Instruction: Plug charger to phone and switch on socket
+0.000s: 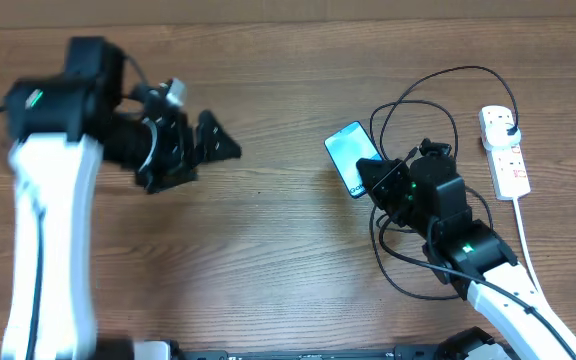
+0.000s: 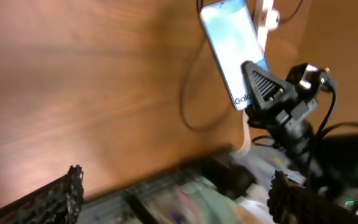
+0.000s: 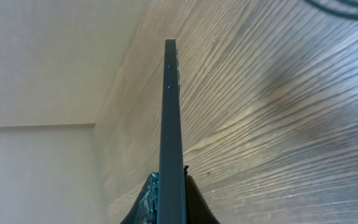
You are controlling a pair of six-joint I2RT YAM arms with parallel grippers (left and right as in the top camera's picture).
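My right gripper [image 1: 376, 176] is shut on the near end of the phone [image 1: 349, 153], whose light blue screen faces up right of the table's centre. In the right wrist view the phone [image 3: 171, 124] shows edge-on between the fingers [image 3: 170, 199]. In the left wrist view the phone [image 2: 232, 43] shows with the right gripper [image 2: 266, 87] on its end. The black charger cable [image 1: 408, 105] loops around the right arm, and its white plug [image 1: 509, 129] sits in the white socket [image 1: 505, 152] at the far right. My left gripper [image 1: 216, 140] is open and empty, raised at the left, its fingers far apart in its own view [image 2: 179, 199].
The socket's thick white cord [image 1: 525, 240] runs down toward the front edge past the right arm. More black cable loops [image 1: 398, 270] lie under the right arm. The table's front edge [image 2: 166, 168] and blurred clutter below it show in the left wrist view.
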